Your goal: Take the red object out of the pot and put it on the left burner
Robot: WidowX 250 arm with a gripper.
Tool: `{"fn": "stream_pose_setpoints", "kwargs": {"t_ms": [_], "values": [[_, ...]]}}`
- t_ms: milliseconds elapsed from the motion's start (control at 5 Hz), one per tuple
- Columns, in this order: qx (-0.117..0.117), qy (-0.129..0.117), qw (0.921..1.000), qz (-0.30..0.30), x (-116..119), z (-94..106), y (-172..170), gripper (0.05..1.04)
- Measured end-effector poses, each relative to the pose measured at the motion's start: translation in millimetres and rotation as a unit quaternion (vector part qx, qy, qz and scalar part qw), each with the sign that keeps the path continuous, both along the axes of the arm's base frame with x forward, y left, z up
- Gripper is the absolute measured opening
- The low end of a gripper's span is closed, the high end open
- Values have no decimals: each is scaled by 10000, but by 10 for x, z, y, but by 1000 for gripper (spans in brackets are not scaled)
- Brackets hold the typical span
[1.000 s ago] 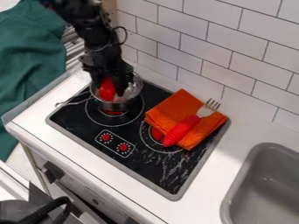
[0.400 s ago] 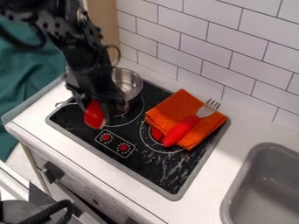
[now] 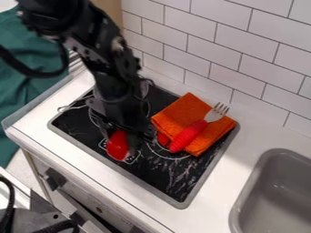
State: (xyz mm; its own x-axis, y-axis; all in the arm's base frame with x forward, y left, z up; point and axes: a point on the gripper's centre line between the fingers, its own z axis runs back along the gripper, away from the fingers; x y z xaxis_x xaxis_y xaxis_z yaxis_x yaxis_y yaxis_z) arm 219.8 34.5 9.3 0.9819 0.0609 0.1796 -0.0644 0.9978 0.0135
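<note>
Over the black cooktop (image 3: 163, 174), the two-finger gripper (image 3: 127, 136) is hanging. On the cooktop's right side, an orange cloth (image 3: 176, 110) is lying beneath a red-handled fork (image 3: 189, 134). The gripper is pinching a rounded red object (image 3: 117, 146) above the cooktop's dials (image 3: 130, 159)

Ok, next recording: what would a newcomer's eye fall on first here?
Probably the bright red object in the black gripper, over the near-left part of the dark stovetop. Next, the orange cloth at the stovetop's right, with a red-handled fork lying across it. The dark arm also stands out, slanting in from the upper left.
</note>
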Motion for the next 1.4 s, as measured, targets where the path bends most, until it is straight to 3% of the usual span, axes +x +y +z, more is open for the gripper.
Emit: {"fn": "stream_pose_setpoints", "kwargs": {"t_ms": [800,1000,1400], "values": [[-50,578,9973,-447,98,-349,-733,540],[-73,812,9960,-375,190,-455,-768,540],[-192,975,9950,-139,333,-518,-737,540]]}}
